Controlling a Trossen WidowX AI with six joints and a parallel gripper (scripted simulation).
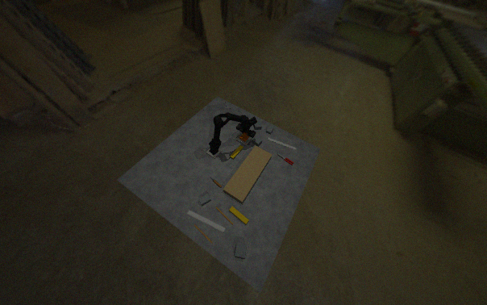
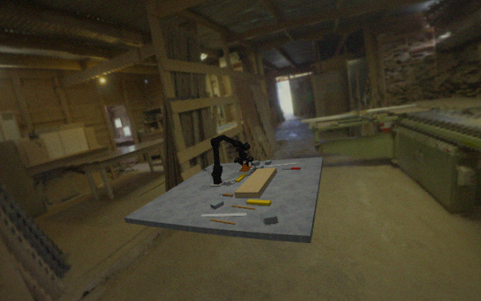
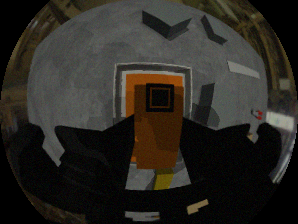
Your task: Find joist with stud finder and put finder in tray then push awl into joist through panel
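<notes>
My gripper (image 1: 246,133) (image 2: 245,162) (image 3: 154,117) is shut on the orange stud finder (image 1: 243,137) (image 2: 245,169) (image 3: 159,145), which has a dark square on its face. The stud finder is over the tray (image 3: 118,92), with the tray's rim around its far part in the wrist view; whether it touches the tray's bottom I cannot tell. The tan floor panel (image 1: 251,174) (image 2: 256,182) lies beside this; no hole can be made out in it. The awl (image 1: 217,182) (image 2: 227,195), with a brown handle, lies by the panel's near left corner. The joist is hidden.
A yellow block (image 1: 236,152) (image 2: 240,178) (image 3: 163,180) lies between tray and arm base. Another yellow block (image 1: 239,215) (image 2: 259,202) lies before the panel. A red-handled tool (image 1: 288,161) (image 2: 295,168) lies beyond it. White strips, grey blocks and thin orange sticks lie about.
</notes>
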